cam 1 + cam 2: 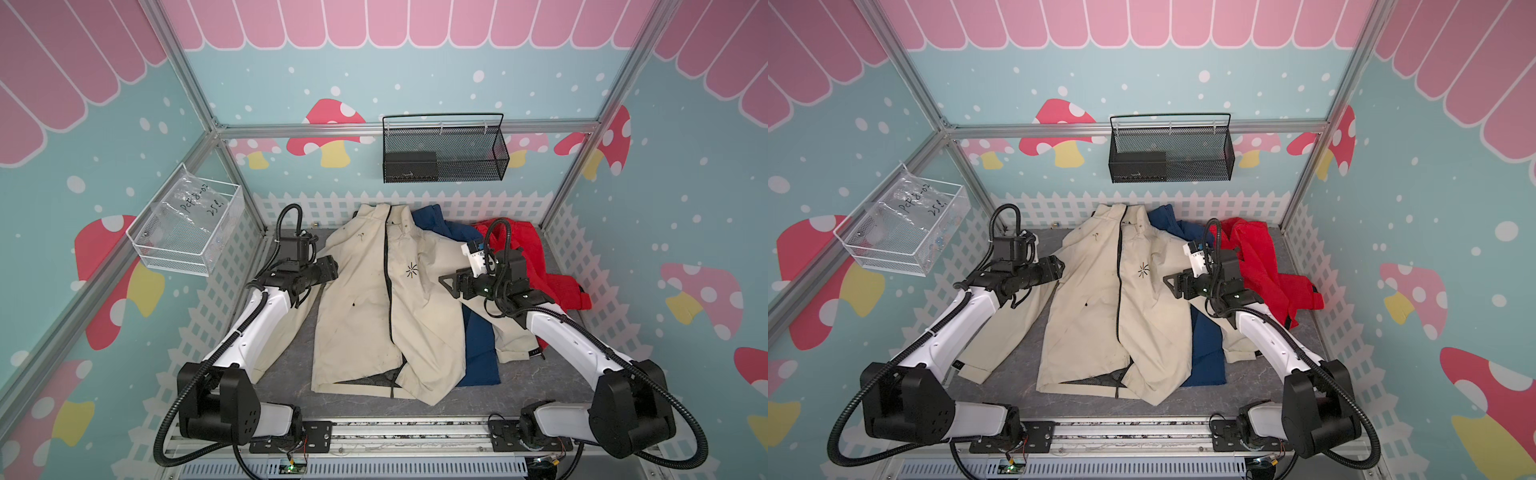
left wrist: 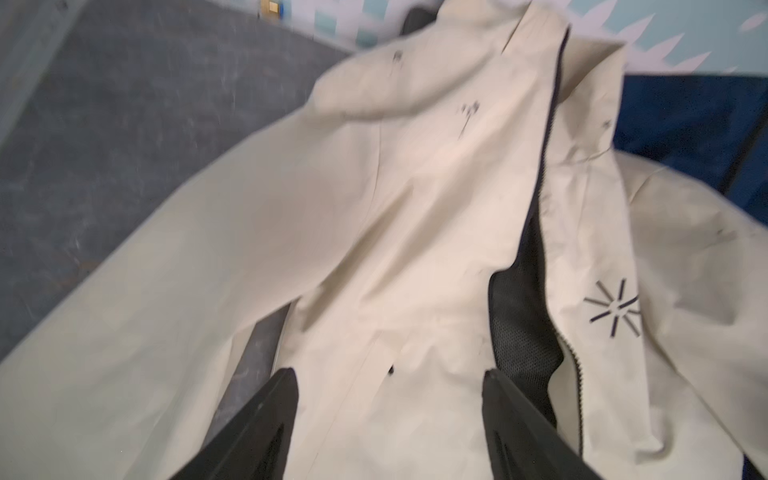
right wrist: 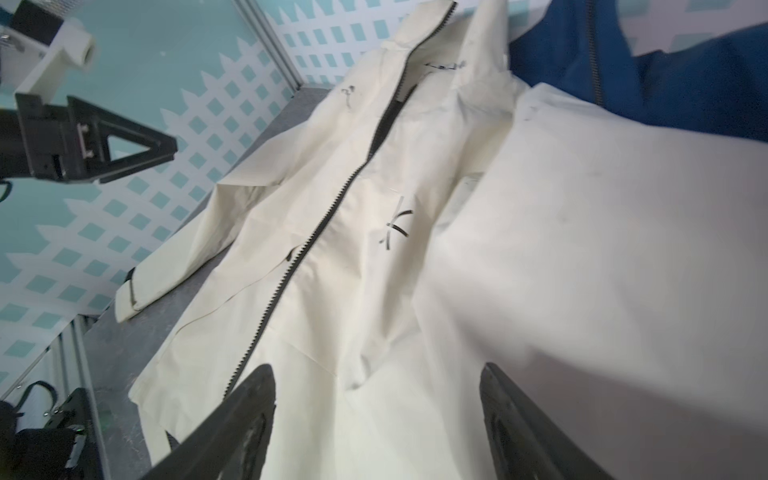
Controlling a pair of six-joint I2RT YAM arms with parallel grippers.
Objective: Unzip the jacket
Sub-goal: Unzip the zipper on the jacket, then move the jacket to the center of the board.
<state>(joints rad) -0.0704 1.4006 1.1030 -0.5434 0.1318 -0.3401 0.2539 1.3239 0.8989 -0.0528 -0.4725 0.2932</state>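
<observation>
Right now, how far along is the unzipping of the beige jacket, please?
Done, it seems: the zipper of the beige jacket is parted, and black mesh lining shows between the front edges at chest and hem. In hand: nothing; both jaws stand open and empty at the jacket's sides. Remaining: apparently nothing, though the overlapping flaps hide part of the zipper.

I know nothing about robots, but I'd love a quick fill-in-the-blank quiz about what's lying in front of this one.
1. The beige jacket partly covers a neighbouring garment that is ____.
2. The crumpled garment at the robot's far right is ____.
3. The left gripper and right gripper are both ____, holding nothing.
4. The mesh basket on the back wall is ____.

Missing words: blue, red, open, black.
</observation>
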